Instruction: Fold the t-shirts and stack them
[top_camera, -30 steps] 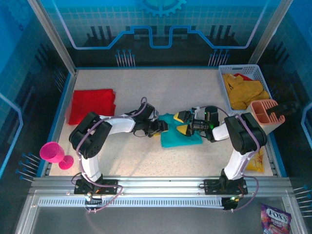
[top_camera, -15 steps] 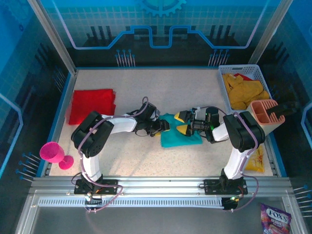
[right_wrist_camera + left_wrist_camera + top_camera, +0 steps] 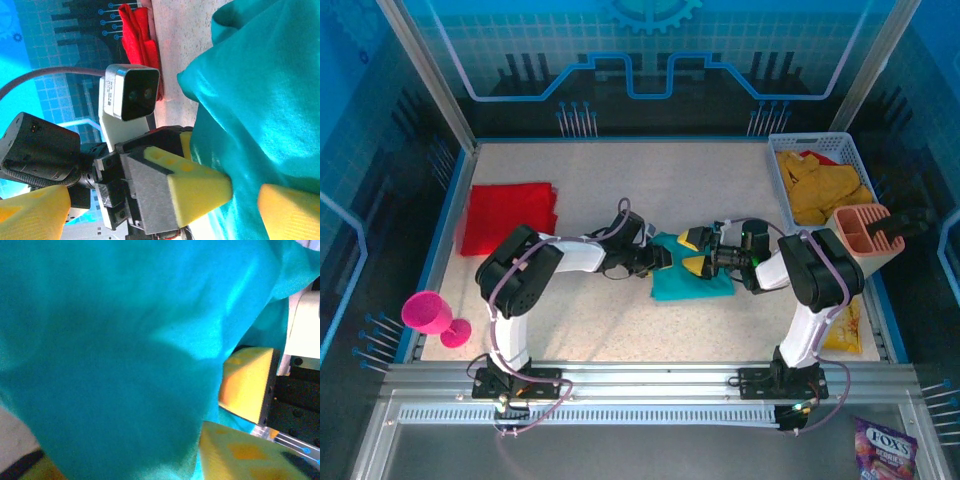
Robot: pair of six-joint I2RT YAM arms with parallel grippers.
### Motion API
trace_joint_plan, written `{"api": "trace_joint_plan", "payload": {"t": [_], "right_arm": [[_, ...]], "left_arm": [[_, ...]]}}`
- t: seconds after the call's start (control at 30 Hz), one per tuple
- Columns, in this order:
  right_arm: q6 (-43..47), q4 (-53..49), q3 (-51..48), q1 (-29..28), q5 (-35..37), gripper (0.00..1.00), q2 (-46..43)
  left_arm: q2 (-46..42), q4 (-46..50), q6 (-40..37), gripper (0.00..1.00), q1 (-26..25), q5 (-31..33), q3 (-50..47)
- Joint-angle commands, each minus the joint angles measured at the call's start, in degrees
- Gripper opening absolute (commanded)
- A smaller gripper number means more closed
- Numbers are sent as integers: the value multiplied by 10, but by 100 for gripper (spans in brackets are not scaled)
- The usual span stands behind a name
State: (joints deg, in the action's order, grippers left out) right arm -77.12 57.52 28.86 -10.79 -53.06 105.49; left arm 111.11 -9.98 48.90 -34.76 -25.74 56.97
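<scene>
- Mid-bench (image 3: pixel 700 190), folded down to a small pad: teal shirt (image 3: pixel 692 282), hemmed in by both arms.
- Newly slid right onto the shirt's left edge within the past second: left fingers (image 3: pixel 658 258), narrowing on the way in. Teal cloth pressed right up against the left wrist lens, but no telling whether pinched tight or only closing.
- Unmoved over the shirt's far end: right fingers (image 3: pixel 690 252), yellow tips spread wide, clamped on nothing, cloth lying beneath.
- Read as a grab at the left edge under way, likely for carrying the pad to a pile. Fold looking done, stacking not yet.
- Far left, well apart: red shirt (image 3: pixel 508 215), folded flat near the side wall, the probable stacking spot.
- Far right corner: yellow shirts (image 3: pixel 825 190), heaped unfolded in a basket (image 3: pixel 775 150), seemingly waiting their turn.
- Open room: bare bench between teal and red, an unobstructed run leftward; more bare surface toward the back wall.
- Tight spots: both sets of fingers almost touching over the shirt, leaving little margin for a left-arm lift. Pink cup (image 3: pixel 428 312) at the near-left edge, holder (image 3: pixel 865 230) just beside the right arm.
</scene>
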Motion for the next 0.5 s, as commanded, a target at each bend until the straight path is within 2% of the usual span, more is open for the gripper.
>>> {"api": "trace_joint_plan", "payload": {"t": [0.0, 0.13, 0.2, 0.33, 0.4, 0.47], "right_arm": [[1, -80, -16, 4, 10, 98, 1], [20, -134, -2, 4, 14, 98, -41], [52, -201, 12, 4, 20, 98, -78], [181, -451, 74, 4, 66, 99, -181], [240, -573, 112, 4, 96, 100, -228], [280, -647, 145, 5, 117, 100, -263]], "left_arm": [[26, -42, -24, 32, -24, 17, 0], [19, 0, -40, 14, -23, 39, 6], [16, 28, -52, 11, -22, 48, 13], [2, 75, -80, 1, -19, 66, 19], [-7, 104, -93, 0, -17, 85, 23], [-17, 129, -109, 0, -12, 93, 28]]}}
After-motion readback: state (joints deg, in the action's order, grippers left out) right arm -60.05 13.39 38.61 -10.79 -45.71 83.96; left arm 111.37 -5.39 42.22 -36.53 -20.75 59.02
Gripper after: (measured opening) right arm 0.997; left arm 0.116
